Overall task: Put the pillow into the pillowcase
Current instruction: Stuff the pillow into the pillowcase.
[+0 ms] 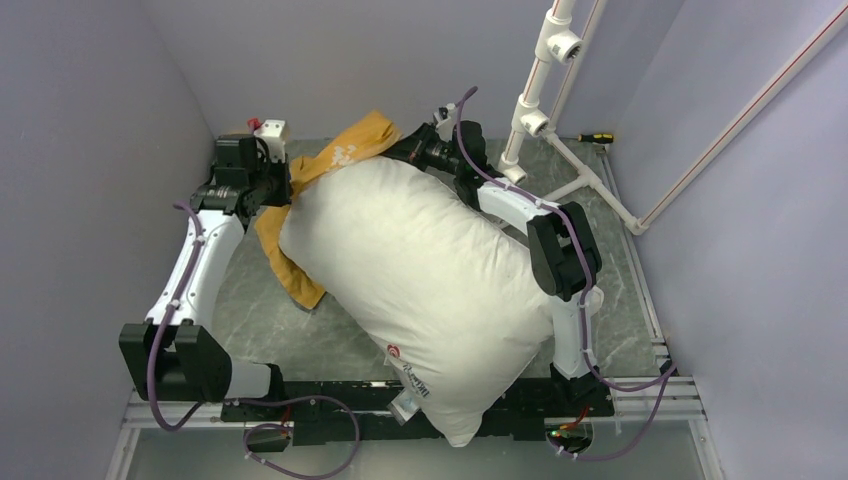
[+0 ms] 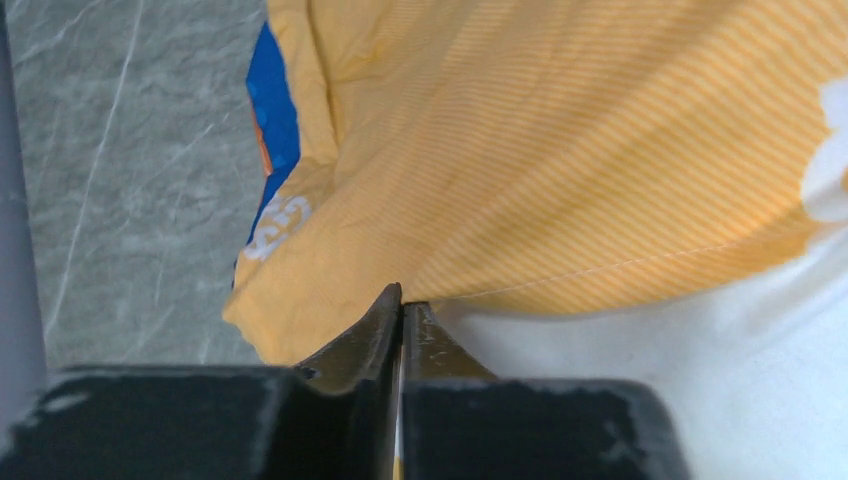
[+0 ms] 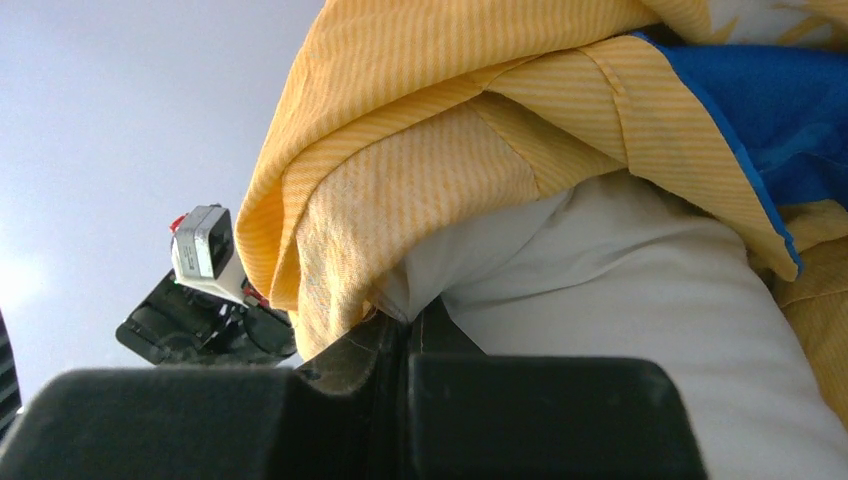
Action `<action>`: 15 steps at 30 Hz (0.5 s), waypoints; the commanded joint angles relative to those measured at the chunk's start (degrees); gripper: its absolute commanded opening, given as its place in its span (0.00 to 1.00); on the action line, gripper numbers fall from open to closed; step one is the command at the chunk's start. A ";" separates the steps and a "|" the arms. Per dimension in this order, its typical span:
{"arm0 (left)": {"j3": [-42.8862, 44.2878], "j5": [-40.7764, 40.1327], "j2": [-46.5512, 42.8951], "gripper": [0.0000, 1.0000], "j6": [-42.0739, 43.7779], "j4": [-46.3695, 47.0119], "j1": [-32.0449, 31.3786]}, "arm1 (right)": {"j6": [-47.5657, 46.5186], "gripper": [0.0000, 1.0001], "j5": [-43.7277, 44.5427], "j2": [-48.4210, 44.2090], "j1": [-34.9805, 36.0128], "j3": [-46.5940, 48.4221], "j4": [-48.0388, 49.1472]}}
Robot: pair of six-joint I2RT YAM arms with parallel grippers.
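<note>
Pillow [image 1: 420, 290] lies diagonally on the tabletop [image 1: 300, 340], tagged end at 6 o'clock, far end at 11 o'clock just inside the bunched pillowcase [image 1: 350, 150]. Left pincer [image 2: 402, 310] is clamped on the pillowcase's orange hem at 10 o'clock. Right pincer [image 3: 408, 330] is clamped on the hem at 12 o'clock.

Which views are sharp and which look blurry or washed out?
Top view: even, soft light, all sharp, pillow bright. Left wrist: pillowcase stripes crisp, fingers near the lens blurred. Right wrist: wall washed out, stripes clear.
</note>
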 commanded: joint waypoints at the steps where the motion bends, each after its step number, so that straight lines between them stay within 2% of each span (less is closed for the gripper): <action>1: -0.54 9.69 0.29 0.00 4.47 4.21 0.06 | 2.55 0.00 0.09 -0.16 -4.83 2.39 7.14; 6: -1.74 11.61 -5.67 0.00 3.45 -1.17 -0.10 | 1.83 0.00 2.13 -1.19 -5.37 3.50 7.41; 9: -2.74 11.10 -11.42 0.00 -0.15 -6.53 -1.39 | 1.43 0.00 3.30 -1.36 -5.85 5.38 7.14; 15: -1.05 11.37 -17.82 0.00 -6.91 -12.70 -11.62 | 2.04 0.00 4.36 0.18 -6.20 8.84 7.90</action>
